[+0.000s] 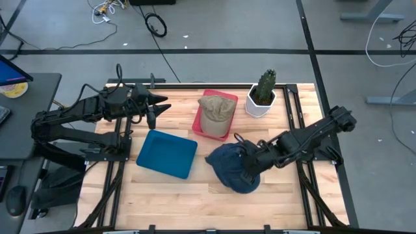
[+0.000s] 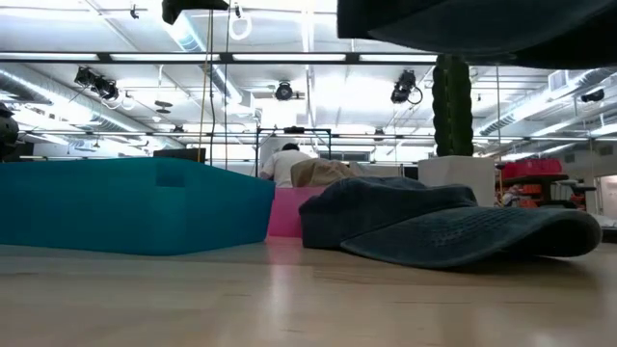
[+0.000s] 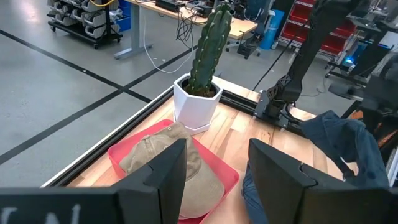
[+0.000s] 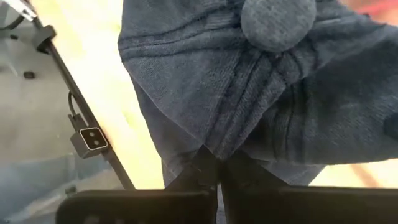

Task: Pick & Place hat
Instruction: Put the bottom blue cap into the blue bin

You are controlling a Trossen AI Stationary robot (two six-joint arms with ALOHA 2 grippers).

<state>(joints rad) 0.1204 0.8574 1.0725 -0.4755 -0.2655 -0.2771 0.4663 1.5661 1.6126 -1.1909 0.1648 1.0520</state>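
A dark blue cap [image 1: 229,168] lies on the wooden table, its brim [image 2: 482,236] flat on the boards in the low view. My right gripper [image 1: 251,166] is shut on the crown of another dark blue cap, held up above the first; the right wrist view shows it [image 4: 217,177] below the cap's top button [image 4: 278,22]. A tan cap [image 1: 216,110] sits in a red tray [image 1: 202,127]. My left gripper [image 1: 160,107] hovers open to the left of the red tray; the left wrist view [image 3: 217,180] looks over the tan cap [image 3: 161,165]. My right gripper pinches a bunched fold of the held blue cap's crown [image 4: 231,140] between its two shut fingers, a little below the top button. The fingers come slanting down from the table's right side. The cap's brim and lower edge hang clear of the table.
A blue tray [image 1: 167,154] lies left of the blue caps. A potted cactus [image 1: 262,94] in a white pot stands at the far right, beside the red tray. Black rails [image 1: 296,110] frame the table's sides. Bare wood [image 1: 195,201] lies along the near edge.
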